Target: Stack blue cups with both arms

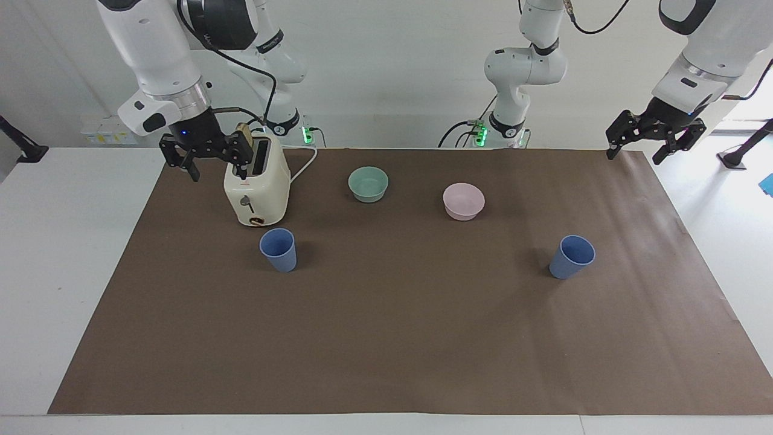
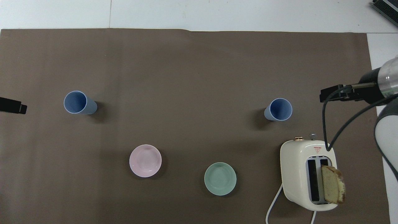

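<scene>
Two blue cups stand upright on the brown mat, wide apart. One cup [image 1: 278, 249] [image 2: 278, 109] is toward the right arm's end, just farther from the robots than the toaster. The other cup [image 1: 572, 257] [image 2: 79, 102] is toward the left arm's end. My right gripper [image 1: 218, 172] is open and empty, in the air beside the toaster's top; one of its fingers [image 2: 331, 94] shows in the overhead view. My left gripper [image 1: 634, 157] is open and empty, raised over the mat's corner at the left arm's end.
A cream toaster [image 1: 256, 187] [image 2: 307, 174] with a slice of bread [image 2: 332, 188] in its slot stands near the right arm. A teal-green bowl [image 1: 368, 183] [image 2: 220, 179] and a pink bowl [image 1: 463, 201] [image 2: 145, 161] sit nearer to the robots than the cups.
</scene>
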